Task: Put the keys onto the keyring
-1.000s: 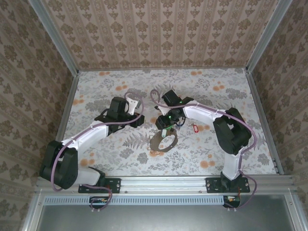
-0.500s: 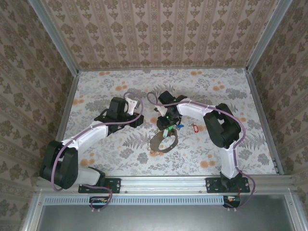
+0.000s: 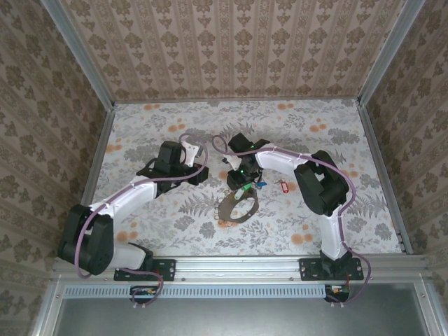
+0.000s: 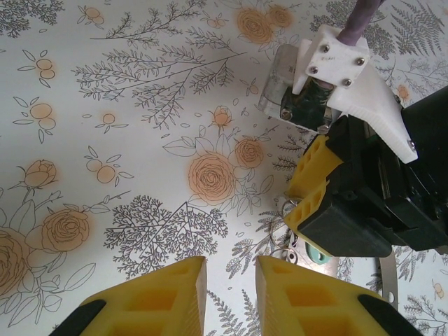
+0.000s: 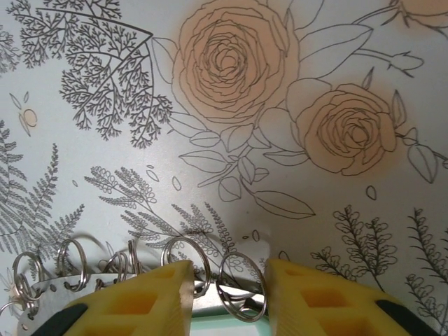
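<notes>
The keyring's brown-grey strap loop (image 3: pixel 238 211) lies mid-table. Its thin metal rings (image 5: pixel 241 287) show in the right wrist view; one stands upright between the yellow fingers (image 5: pixel 318 301) of my right gripper (image 5: pixel 229 269), touching the right finger. The jaws are narrow but a gap remains. A green key head (image 4: pixel 316 256) lies just under that gripper (image 3: pixel 241 185), beside the rings (image 4: pixel 289 204). The red key (image 3: pixel 283 186) lies on the table to the right of it. My left gripper (image 4: pixel 231 262) is open and empty, hovering a short way left of the rings (image 3: pixel 204 175).
The table has a floral cloth (image 3: pixel 175 210) and is fenced by patterned walls (image 3: pixel 238 49) on three sides. A small blue piece (image 3: pixel 260 183) lies by the right gripper. Purple cables loop over both wrists (image 3: pixel 189 143).
The right gripper has shifted slightly left and down onto the rings, its elbow swinging in, and its jaws have narrowed. The left arm has not moved.
</notes>
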Robot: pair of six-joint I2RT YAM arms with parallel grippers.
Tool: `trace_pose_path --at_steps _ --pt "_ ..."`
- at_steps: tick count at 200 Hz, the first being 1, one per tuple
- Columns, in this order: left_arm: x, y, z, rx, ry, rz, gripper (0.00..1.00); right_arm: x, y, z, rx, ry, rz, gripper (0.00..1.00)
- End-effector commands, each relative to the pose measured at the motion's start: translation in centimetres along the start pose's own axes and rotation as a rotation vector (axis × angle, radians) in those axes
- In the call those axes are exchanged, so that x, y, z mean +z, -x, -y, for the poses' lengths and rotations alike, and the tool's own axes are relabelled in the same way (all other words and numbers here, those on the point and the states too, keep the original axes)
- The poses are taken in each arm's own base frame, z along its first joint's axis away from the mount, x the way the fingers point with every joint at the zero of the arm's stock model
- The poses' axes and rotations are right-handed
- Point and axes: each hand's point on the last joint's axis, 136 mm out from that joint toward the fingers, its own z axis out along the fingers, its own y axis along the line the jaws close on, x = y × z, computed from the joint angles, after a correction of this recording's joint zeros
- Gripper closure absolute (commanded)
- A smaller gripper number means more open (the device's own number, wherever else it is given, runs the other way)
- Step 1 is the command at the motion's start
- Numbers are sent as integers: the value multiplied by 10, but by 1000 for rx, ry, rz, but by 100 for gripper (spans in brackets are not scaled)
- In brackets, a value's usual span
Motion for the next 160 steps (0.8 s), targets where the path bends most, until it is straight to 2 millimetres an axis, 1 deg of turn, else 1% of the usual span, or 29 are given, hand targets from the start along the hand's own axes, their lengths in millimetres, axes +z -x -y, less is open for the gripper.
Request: trace_pose_path --at_steps 1,34,75,131,160 --pt "-3 2 -2 9 4 19 75 -6 -1 -12 -5 45 -8 68" --pt "-4 2 -2 8 5 21 75 -10 -3 -15 2 58 2 70" --pt "-6 4 0 12 -1 31 75 -2 -11 -5 2 13 -30 73" --pt "-8 6 3 15 -9 39 75 -5 -9 -5 -4 4 -18 85" --pt "-8 6 3 15 -11 40 75 -11 -6 -8 -18 14 6 94"
